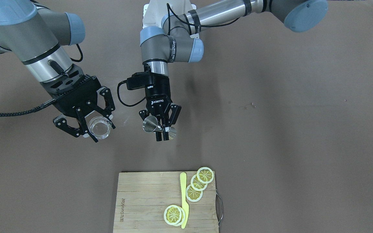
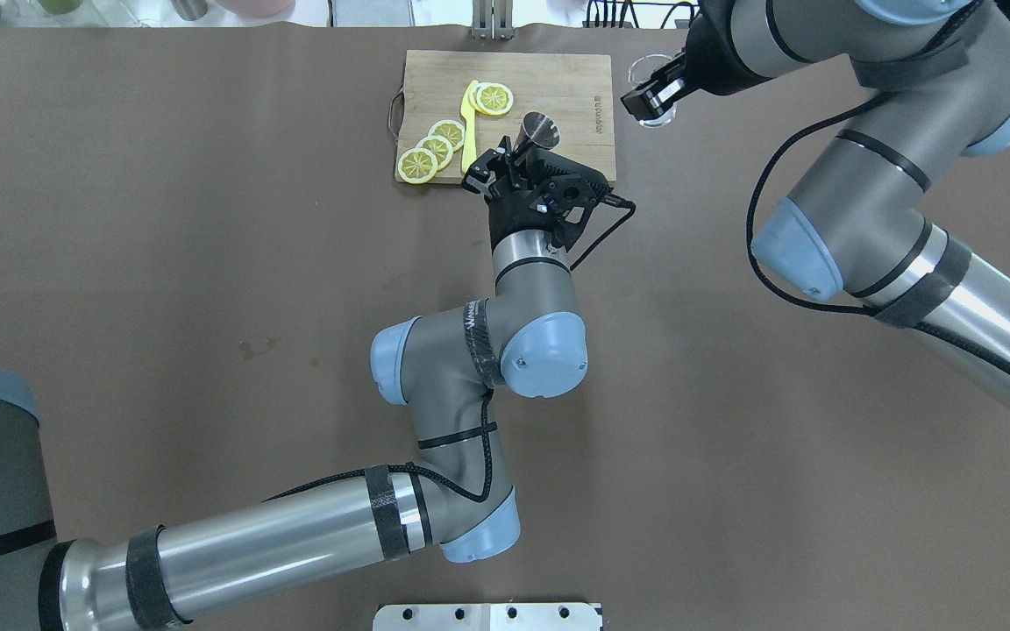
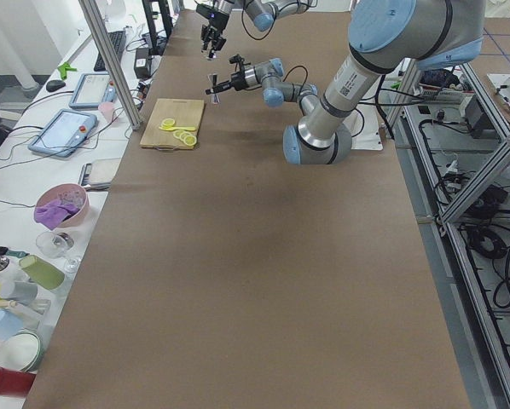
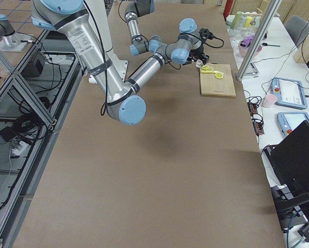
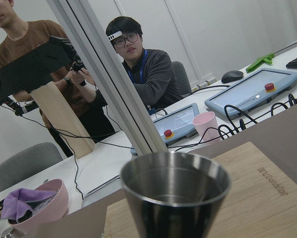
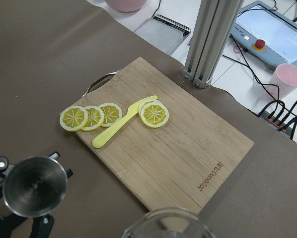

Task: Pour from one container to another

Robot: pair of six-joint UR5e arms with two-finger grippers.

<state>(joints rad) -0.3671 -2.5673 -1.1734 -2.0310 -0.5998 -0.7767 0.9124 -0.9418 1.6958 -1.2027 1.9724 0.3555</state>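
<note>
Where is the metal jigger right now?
In the front-facing view the jigger is near centre, tipped sideways in the left gripper, with the glass in the right gripper to its view-left.

A bamboo cutting board (image 1: pixel 144 200) with a metal handle (image 1: pixel 219 207) lies on the brown table (image 1: pixel 287 129). On the board, a yellow plastic knife (image 1: pixel 183 194) lies between a row of three overlapping lemon slices (image 1: pixel 198 183) and a stack of two slices (image 1: pixel 174 214), touching the stack. Past the table's edge stand an aluminium post (image 6: pixel 209 39), a pink cup (image 6: pixel 286 80) and a pendant with a red button (image 6: pixel 280 29).

Likely robotics lab: teach pendants (image 5: pixel 253 96), strut frame (image 6: pixel 210 39).
</note>
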